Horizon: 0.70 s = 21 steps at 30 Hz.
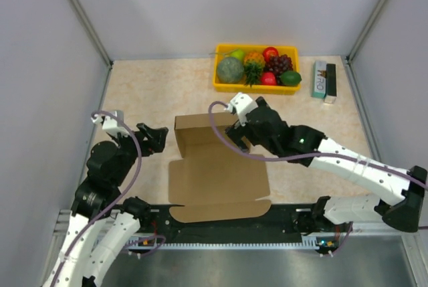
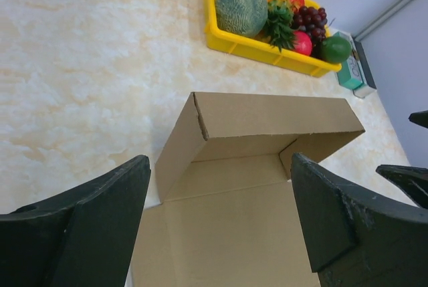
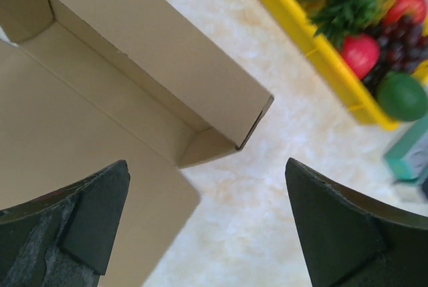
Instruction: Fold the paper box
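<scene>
The paper box [image 1: 217, 173] is plain brown cardboard lying mid-table, its base flat, its back wall and side flaps raised, and a rounded flap spread toward the arms. My left gripper [image 1: 159, 138] hovers just left of the box's back left corner. In the left wrist view the box [image 2: 267, 123] lies ahead between the wide-apart fingers [image 2: 93, 227], and that gripper [image 2: 219, 161] holds nothing. My right gripper [image 1: 235, 137] hangs over the back right corner. It [image 3: 206, 166] stands open above the box corner [image 3: 154, 66] and bare table, touching nothing.
A yellow tray [image 1: 219, 85] of fruit sits at the back of the table, also seen in the left wrist view [image 2: 257, 47] and the right wrist view [image 3: 314, 49]. A small green-white carton [image 1: 324, 79] lies to its right. Grey walls close in both sides.
</scene>
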Motion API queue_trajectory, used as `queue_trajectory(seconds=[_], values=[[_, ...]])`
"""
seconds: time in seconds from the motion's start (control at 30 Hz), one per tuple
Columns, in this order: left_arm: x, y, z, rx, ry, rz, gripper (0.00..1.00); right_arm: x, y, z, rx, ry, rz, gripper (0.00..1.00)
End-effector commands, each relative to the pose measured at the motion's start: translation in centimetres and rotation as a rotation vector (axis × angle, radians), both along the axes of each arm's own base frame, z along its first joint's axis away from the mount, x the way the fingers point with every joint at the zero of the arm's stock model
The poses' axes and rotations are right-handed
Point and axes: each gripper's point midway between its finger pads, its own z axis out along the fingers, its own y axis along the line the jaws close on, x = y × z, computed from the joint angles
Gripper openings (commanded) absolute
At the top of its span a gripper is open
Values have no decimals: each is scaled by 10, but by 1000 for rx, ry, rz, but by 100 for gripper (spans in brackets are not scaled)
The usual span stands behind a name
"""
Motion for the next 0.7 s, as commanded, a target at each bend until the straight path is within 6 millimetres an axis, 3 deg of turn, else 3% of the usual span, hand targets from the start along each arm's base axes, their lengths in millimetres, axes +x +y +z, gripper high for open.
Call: queue_trajectory(seconds=[0.0, 0.03, 0.13, 0.3, 0.4, 0.57, 0.6, 0.67], values=[[-14, 19, 19, -3, -47, 71, 90, 20, 13, 36, -298, -261, 44, 99], [-18, 22, 22, -1, -44, 80, 90, 19, 24, 41, -320, -301, 59, 99], [-28, 33, 30, -9, -59, 118, 90, 30, 41, 31, -471, -370, 93, 97], [-47, 53, 45, -13, -120, 182, 90, 25, 76, 15, -551, -446, 173, 91], [-58, 61, 50, -8, -139, 201, 90, 28, 90, 14, -547, -511, 173, 89], [-81, 72, 69, -31, -201, 215, 89, 45, 99, -18, -745, -606, 169, 84], [-85, 73, 72, -34, -207, 213, 89, 52, 101, -7, -715, -652, 109, 83], [-91, 75, 75, -39, -224, 210, 89, 56, 107, -9, -752, -664, 119, 80]])
